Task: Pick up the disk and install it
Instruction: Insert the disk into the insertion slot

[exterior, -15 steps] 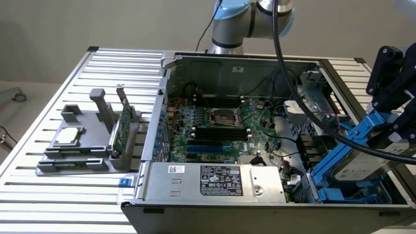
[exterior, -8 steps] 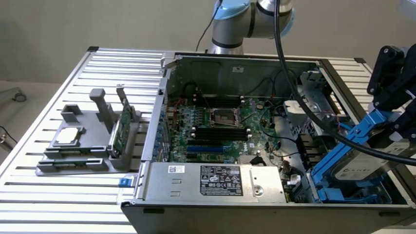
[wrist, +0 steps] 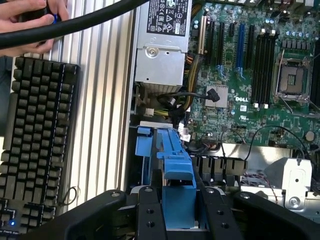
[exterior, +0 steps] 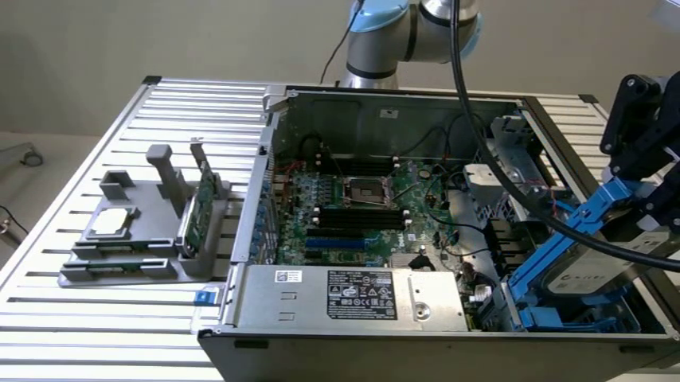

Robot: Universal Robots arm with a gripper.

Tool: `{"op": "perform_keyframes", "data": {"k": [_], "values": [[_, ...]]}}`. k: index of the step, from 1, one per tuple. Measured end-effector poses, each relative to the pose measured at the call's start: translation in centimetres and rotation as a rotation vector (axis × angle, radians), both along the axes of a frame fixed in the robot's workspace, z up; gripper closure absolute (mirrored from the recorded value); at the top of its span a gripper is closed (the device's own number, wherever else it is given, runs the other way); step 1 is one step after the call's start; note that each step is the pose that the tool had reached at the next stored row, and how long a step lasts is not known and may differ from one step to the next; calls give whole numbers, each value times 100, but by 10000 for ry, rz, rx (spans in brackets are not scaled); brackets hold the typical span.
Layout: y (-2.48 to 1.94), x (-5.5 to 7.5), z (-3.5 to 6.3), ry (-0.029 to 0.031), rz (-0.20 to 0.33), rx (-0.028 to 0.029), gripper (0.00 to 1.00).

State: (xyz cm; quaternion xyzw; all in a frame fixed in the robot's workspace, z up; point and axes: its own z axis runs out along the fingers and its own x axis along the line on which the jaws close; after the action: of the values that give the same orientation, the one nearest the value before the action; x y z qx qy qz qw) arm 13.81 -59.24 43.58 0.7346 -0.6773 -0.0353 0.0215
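Note:
The disk is a silver-grey drive with a white label in bright blue carrier rails. It hangs tilted over the blue drive bay at the front corner of the open computer case, on the exterior view's right. My gripper is shut on its upper end. In the wrist view, my gripper has one black finger on each side of the disk's blue carrier. The lower end of the disk points down into the bay.
The case holds a motherboard and a power supply. On the exterior view's left, a grey fixture carries a green circuit card and a small silver chip. A black cable crosses the case. A keyboard and a person's hands lie beside the case.

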Motion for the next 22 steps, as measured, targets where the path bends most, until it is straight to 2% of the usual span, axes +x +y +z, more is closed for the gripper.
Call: {"op": "perform_keyframes", "data": {"k": [6, 16, 22], "values": [[-12, -6, 0, -3, 207, 49, 67], [-78, -27, 8, -3, 409, 60, 67], [-82, -48, 13, -5, 445, 69, 67]]}}
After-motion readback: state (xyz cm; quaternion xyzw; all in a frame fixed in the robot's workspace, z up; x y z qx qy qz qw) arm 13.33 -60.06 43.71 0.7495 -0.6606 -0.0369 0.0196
